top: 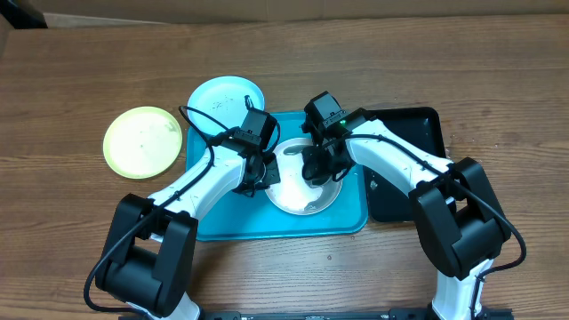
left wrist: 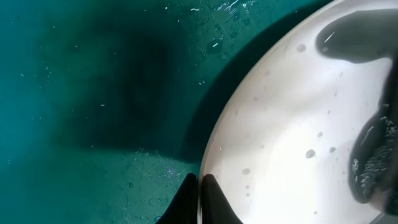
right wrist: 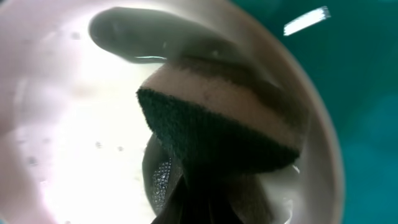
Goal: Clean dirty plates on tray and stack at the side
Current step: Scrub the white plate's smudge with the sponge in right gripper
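The white plate (top: 307, 197) lies on the turquoise tray (top: 233, 224). My left gripper (top: 264, 175) is shut on the white plate's left rim (left wrist: 200, 186). My right gripper (top: 318, 169) is shut on a sponge (right wrist: 217, 124) with a dark scrub side and tan body, pressed onto the white plate (right wrist: 68, 124). A dark smear (right wrist: 137, 34) shows on the plate beyond the sponge. The light blue plate (top: 222, 100) lies over the tray's back left corner. The yellow-green plate (top: 142, 140) lies on the table left of the tray.
A glossy black tray (top: 409, 164) sits right of the turquoise tray, under my right arm. Wooden table (top: 80, 231) surrounds everything. Water drops speckle the white plate (left wrist: 292, 155) and the tray floor (left wrist: 93, 93).
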Controlling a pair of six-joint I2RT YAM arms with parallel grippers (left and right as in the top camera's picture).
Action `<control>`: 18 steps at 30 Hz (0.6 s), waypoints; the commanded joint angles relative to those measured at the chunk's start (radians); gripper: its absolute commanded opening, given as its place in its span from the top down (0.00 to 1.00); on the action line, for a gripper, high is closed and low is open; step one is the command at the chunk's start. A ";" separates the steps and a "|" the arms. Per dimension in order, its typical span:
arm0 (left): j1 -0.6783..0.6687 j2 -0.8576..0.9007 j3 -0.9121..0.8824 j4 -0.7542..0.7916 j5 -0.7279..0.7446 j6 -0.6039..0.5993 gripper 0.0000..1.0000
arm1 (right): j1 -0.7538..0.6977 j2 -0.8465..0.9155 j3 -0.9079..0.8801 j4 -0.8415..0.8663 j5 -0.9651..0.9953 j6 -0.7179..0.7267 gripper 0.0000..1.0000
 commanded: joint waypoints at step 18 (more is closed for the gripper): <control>-0.005 0.015 0.006 0.000 -0.003 0.028 0.96 | -0.203 0.006 0.389 -0.439 -0.546 -0.311 0.96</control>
